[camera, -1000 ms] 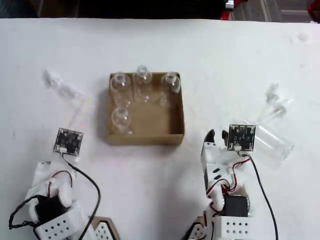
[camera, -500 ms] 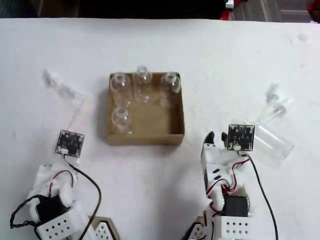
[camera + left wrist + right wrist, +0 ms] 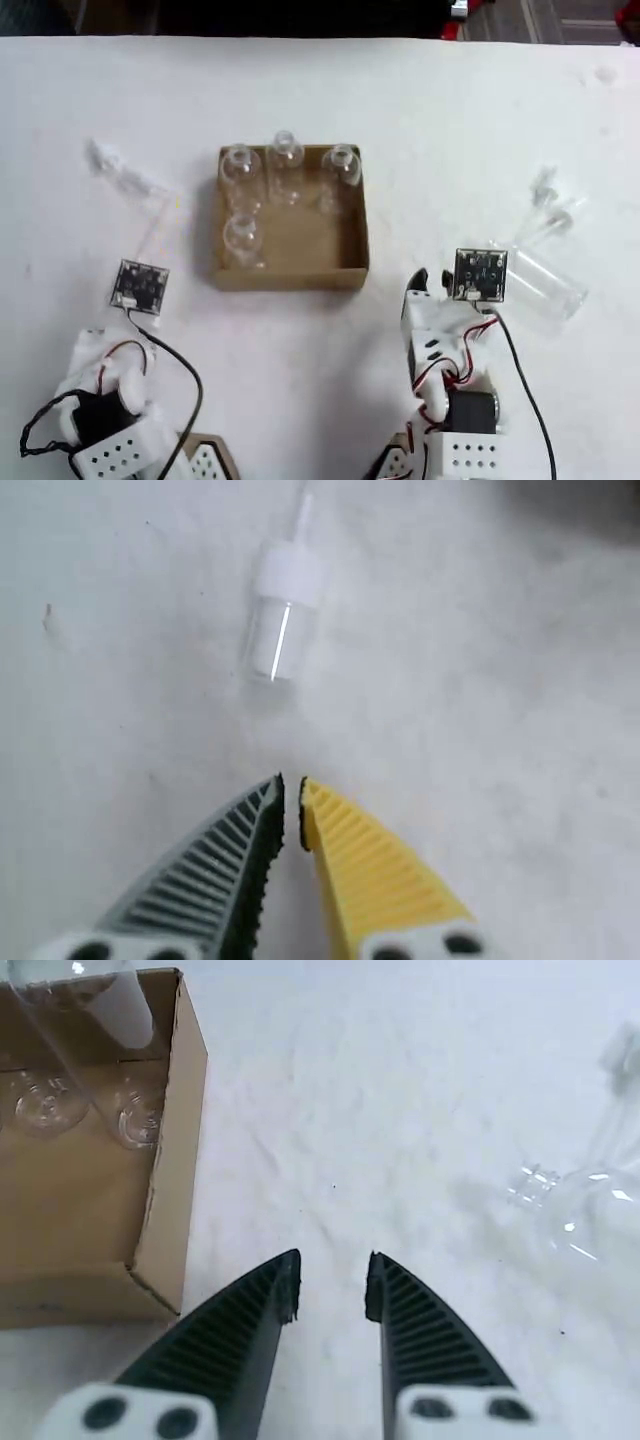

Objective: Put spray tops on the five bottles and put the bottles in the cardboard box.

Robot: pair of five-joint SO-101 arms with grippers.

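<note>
The step in hand is judged to be the fifth bottle (image 3: 548, 285), which lies on its side on the table (image 3: 450, 110), well apart from the cardboard box (image 3: 358, 225) and just beside the right arm; two loose spray tops (image 3: 547, 190) are seen near it, on the side away from the arm. The right gripper (image 3: 332, 1285) is parted a little and nothing is grasped; in the right wrist view the bottle's neck is seen off to one side of the jaws, not between them. To do the step well, the jaws would be opened wider and brought square across the bottle's body rather than its neck; a clear, round bottle is likely to roll or slip, so a slow closing is advised; the bottle would be stood upright before a top is pressed on. The left gripper (image 3: 291, 800) is closed almost tip to tip, with nothing held; a lone spray top (image 3: 282, 600) lies on the table ahead of it, apart from the tips.

Four bottles (image 3: 240, 237) are held upright in the box: three along the far wall, one nearer the front on the left arm's side; the rest of the floor is bare; whether tops are fitted cannot be told.
</note>
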